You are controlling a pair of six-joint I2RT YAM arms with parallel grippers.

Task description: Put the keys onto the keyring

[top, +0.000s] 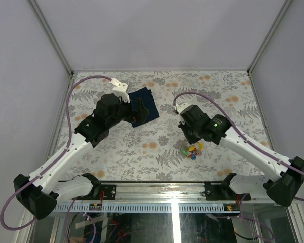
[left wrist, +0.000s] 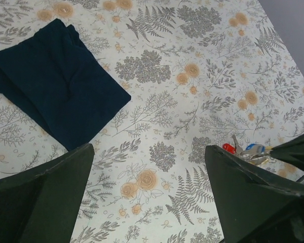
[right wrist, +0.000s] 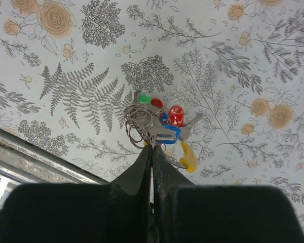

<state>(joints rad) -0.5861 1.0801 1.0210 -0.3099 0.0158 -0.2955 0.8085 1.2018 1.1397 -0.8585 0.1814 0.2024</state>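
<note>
From my station I take the folded navy cloth (top: 144, 112) as my marker. The keys (right wrist: 164, 129) hang as one bunch from the right pincer above the flowered counter (right wrist: 243, 76), well apart from the cloth, off to its right and nearer the arm bases in the overhead view.

Through the right wrist camera, the bunch's long axis runs slantwise from the green tag at the far left to the yellow tag at the near right. Red and blue tags sit between them. The yellow-tagged key lies lengthwise, pointing back toward the camera, and the red one's blade points off to the right. The keyring (right wrist: 137, 121) shows as loose grey wire loops on the left flank of the bunch, touching the tags.

The right pincer (right wrist: 152, 147) is closed, its tips meeting at the near edge of the bunch beside the blue tag. The bunch is held between them.

The left pincer (left wrist: 148, 149) hangs beside the cloth, spread wide with only bare counter between its fingers.
</note>
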